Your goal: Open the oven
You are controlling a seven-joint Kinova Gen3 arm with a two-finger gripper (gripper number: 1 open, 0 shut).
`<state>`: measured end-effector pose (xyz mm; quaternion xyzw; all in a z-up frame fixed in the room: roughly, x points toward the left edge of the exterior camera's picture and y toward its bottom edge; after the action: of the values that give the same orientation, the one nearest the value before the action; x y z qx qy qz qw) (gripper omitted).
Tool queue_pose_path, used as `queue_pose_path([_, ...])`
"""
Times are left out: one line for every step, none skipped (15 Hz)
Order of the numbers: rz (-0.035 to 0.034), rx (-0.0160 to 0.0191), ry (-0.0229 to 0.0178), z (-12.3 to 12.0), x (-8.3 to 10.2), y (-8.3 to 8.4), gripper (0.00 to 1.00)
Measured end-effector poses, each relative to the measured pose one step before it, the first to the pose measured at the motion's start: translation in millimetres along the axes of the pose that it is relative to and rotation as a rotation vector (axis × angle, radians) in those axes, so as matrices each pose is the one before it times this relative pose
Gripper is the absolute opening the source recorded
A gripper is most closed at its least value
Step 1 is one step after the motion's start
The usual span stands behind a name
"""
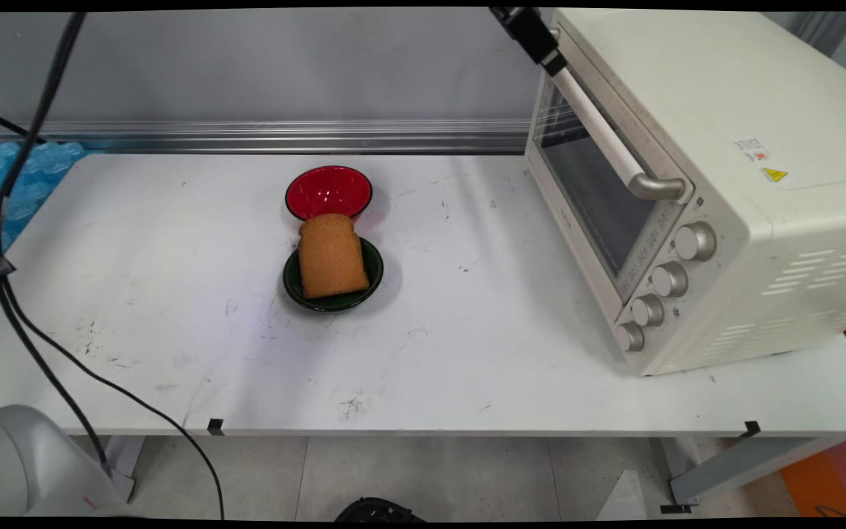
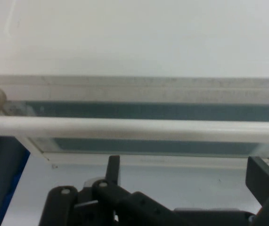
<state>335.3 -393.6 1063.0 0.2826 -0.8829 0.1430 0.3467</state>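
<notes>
A cream toaster oven (image 1: pixel 724 147) stands on the right of the white table, its glass door facing left. Across the door runs a white bar handle (image 1: pixel 603 132) on metal end posts. My gripper (image 1: pixel 538 40) reaches in from the top edge and hovers at the far end of that handle. In the hand view the handle (image 2: pixel 139 129) crosses the picture just beyond my open gripper (image 2: pixel 186 172), with nothing between the fingers (image 2: pixel 113 167). A slice of brown bread (image 1: pixel 331 256) lies on a dark green dish (image 1: pixel 375 268) at mid-table, far from the gripper.
A red bowl (image 1: pixel 328 189) sits just behind the green dish, touching it. Several metal knobs (image 1: pixel 669 279) line the oven's front near the table's front edge. Black cables (image 1: pixel 23 316) hang at the left. Blue padding (image 1: pixel 19 173) lies at the back left.
</notes>
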Motion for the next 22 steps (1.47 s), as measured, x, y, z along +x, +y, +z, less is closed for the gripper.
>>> queue_pose_path([0.00151, 0.00253, -0.00236, 4.75, 3.02, 0.26, 1.00])
queue_pose_path([0.00079, 0.00329, -0.00292, 5.44, 3.15, 0.25, 1.00])
queue_pose_path([0.00075, 0.00249, -0.00342, 5.77, 3.01, 0.63, 1.00])
queue_pose_path([0.00068, 0.00136, -0.00242, 5.19, 2.61, 0.76, 1.00])
queue_pose_path([0.00068, 0.00163, -0.00323, 6.69, 3.08, 1.06, 1.00])
queue_pose_path([0.00105, 0.00075, -0.00180, 4.85, 2.32, 0.89, 1.00])
queue_pose_path([0.00066, 0.00079, -0.00083, 4.84, 2.35, 0.73, 1.00])
queue_pose_path([0.00043, 0.00034, -0.00017, 3.04, 1.51, 0.53, 0.00])
queue_pose_path([0.00036, 0.00134, -0.00011, 4.53, 2.19, 0.54, 0.00])
queue_pose_path([-0.00014, 0.00146, -0.00068, 5.13, 2.22, 0.43, 0.00])
queue_pose_path([-0.00036, 0.00073, -0.00163, 5.14, 1.95, 0.53, 0.00])
queue_pose_path([-0.00088, 0.00096, -0.00223, 5.13, 1.69, 0.31, 0.00])
queue_pose_path([-0.00102, 0.00078, -0.00205, 4.21, 1.24, 0.15, 0.00])
queue_pose_path([-0.00125, 0.00087, -0.00197, 4.91, 1.48, 0.08, 0.00])
queue_pose_path([-0.00067, 0.00129, -0.00131, 4.19, 1.31, -0.17, 0.00])
queue_pose_path([-0.00128, 0.00179, -0.00162, 4.51, 1.20, -0.41, 0.00])
queue_pose_path([-0.00144, 0.00094, -0.00215, 4.64, 1.04, -0.26, 0.00])
queue_pose_path([-0.00101, 0.00073, -0.00224, 3.90, 0.70, -0.36, 0.00])
queue_pose_path([-0.00127, 0.00150, -0.00317, 4.06, 0.48, -0.62, 0.00])
queue_pose_path([-0.00124, 0.00148, -0.00363, 3.82, 0.22, -0.55, 0.00])
queue_pose_path([-0.00085, 0.00099, -0.00317, 2.99, -0.06, -0.47, 0.00])
queue_pose_path([-0.00090, 0.00102, -0.00398, 3.68, -0.15, -0.55, 0.00])
